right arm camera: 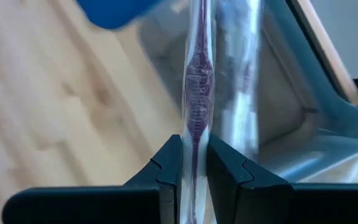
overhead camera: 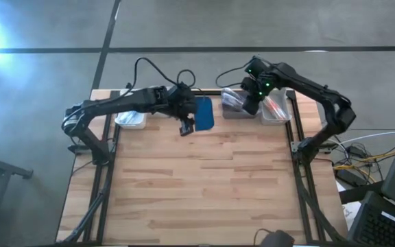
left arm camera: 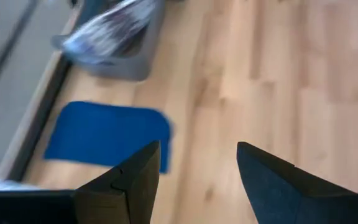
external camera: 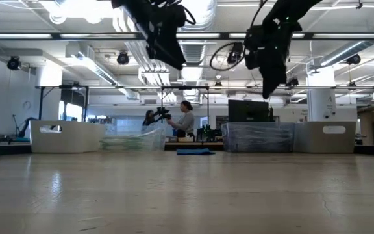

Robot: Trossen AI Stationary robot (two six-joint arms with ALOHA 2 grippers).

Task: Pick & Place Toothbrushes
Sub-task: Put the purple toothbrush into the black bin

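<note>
My right gripper (right arm camera: 194, 149) is shut on a toothbrush (right arm camera: 196, 74) with a purple handle in a clear wrapper. It hangs over the grey bin (overhead camera: 233, 110) at the table's far edge, which holds more wrapped toothbrushes (left arm camera: 107, 31). My left gripper (left arm camera: 197, 168) stands open with nothing between its fingers. It is above the table beside the near end of the dark blue pad (overhead camera: 204, 113), clear of the wood. My right gripper pinches the wrapped toothbrush's handle (right arm camera: 195, 127) between its two fingers. The fingers point steeply down and lie along the toothbrush, which runs on past the fingertips. It is lifted clear, over the grey bin (right arm camera: 278, 106).
A clear bin (overhead camera: 277, 110) with red-orange toothbrushes stands right of the grey bin. A white bin (overhead camera: 130, 119) sits at the far left. Bare wood (overhead camera: 204, 185) takes up the table's middle and near side. People stand in the room behind (external camera: 184, 120).
</note>
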